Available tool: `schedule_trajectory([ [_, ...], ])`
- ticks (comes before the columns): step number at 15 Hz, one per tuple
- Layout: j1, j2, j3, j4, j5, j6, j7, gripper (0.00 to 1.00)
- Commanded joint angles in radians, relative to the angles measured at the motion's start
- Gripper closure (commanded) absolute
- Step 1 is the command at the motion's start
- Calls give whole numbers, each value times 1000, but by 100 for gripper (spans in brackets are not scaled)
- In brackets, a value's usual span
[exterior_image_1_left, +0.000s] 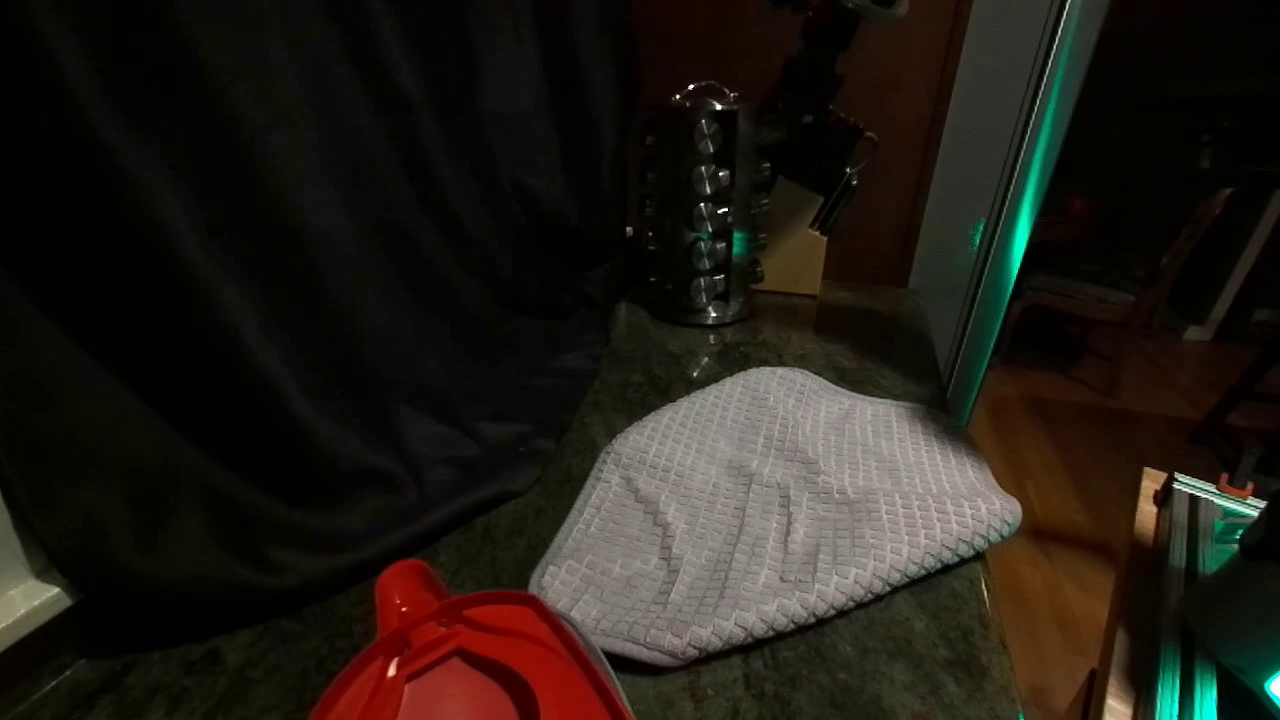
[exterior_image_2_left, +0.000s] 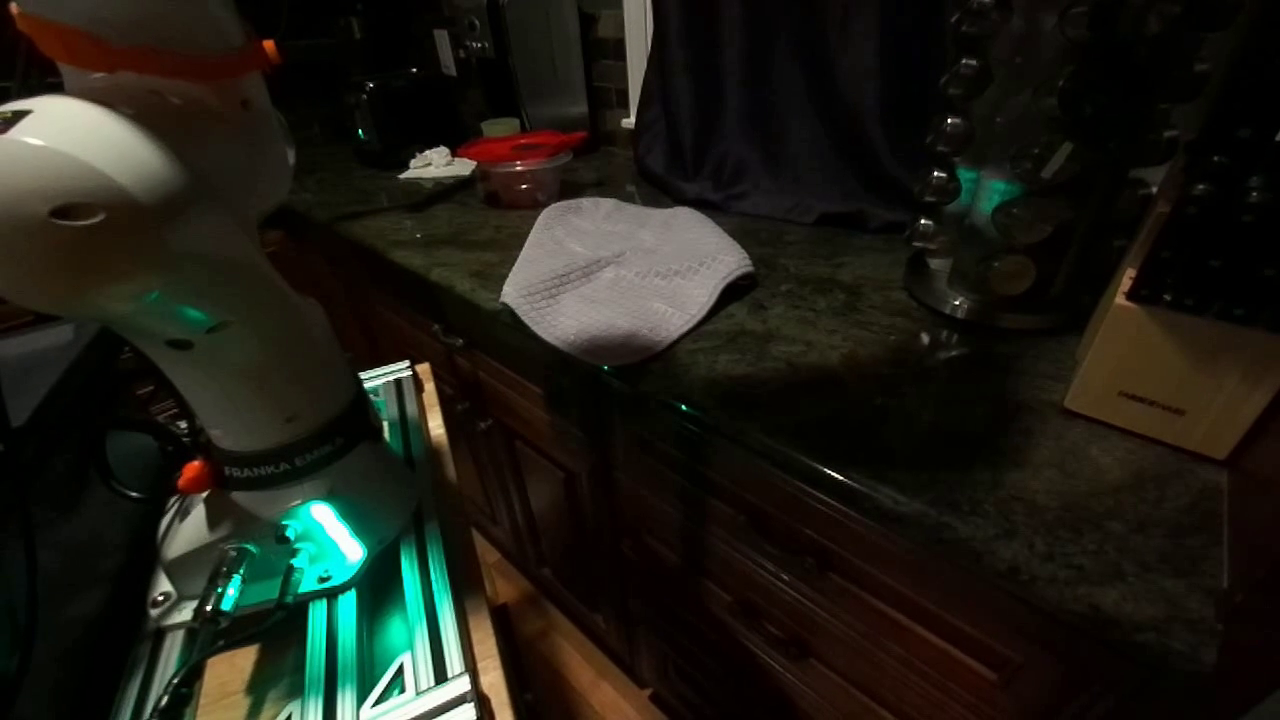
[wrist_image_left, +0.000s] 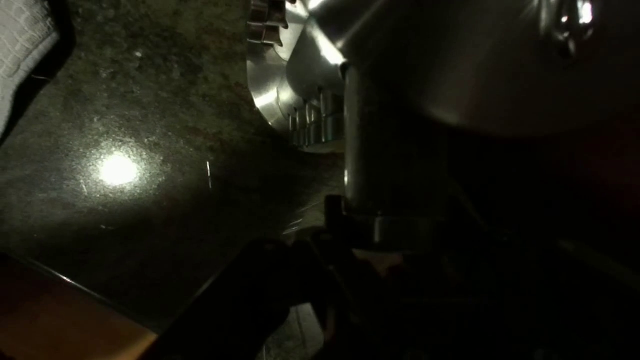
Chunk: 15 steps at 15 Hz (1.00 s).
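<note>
Pretty gloomy lighting, so the black claw (wrist_image_left: 294, 245) is mostly a silhouette low in the wrist view, near a tall round shiny metal spice rack (exterior_image_2_left: 990, 195) loaded with silver-lidded jars (exterior_image_1_left: 707, 215). Honestly there's no telling whether the claw is open or closed, or if anything's in it, since the whole thing melts into the shadows; whether it touches the rack is just as unclear. The rack stands upright on a dark green mottled stone counter (exterior_image_1_left: 850, 640), over at the far end in an exterior view. Right beside it is a pale wooden knife block (exterior_image_2_left: 1165, 385) with a bunch of black handles (exterior_image_2_left: 1215, 240) sticking out, and that pair shows up in both exterior views. Well apart from the block there's a light grey waffle-textured cloth (exterior_image_1_left: 770, 510), spread out and kinda rumpled, and 1 corner of it peeks into the upper left of the wrist view. Near the cloth sits a clear plastic tub (exterior_image_2_left: 522, 187) with a bright red lid (exterior_image_2_left: 520, 147), plus a crumpled white wad (exterior_image_2_left: 435, 162) next to that. A black fabric curtain (exterior_image_1_left: 300, 250) hangs along the back. The chunky white robot arm (exterior_image_2_left: 170, 230) rises from a green-lit base (exterior_image_2_left: 300, 540) beside reddish-brown wooden cabinets (exterior_image_2_left: 560, 490).
</note>
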Motion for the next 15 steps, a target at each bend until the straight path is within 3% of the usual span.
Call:
schedule_trajectory([
  [1, 29, -83, -18, -78, -45, 69, 122, 75],
  [6, 41, -120, -14, -127, -81, 97, 245, 75],
  [15, 33, -157, -17, -152, -93, 49, 332, 75],
])
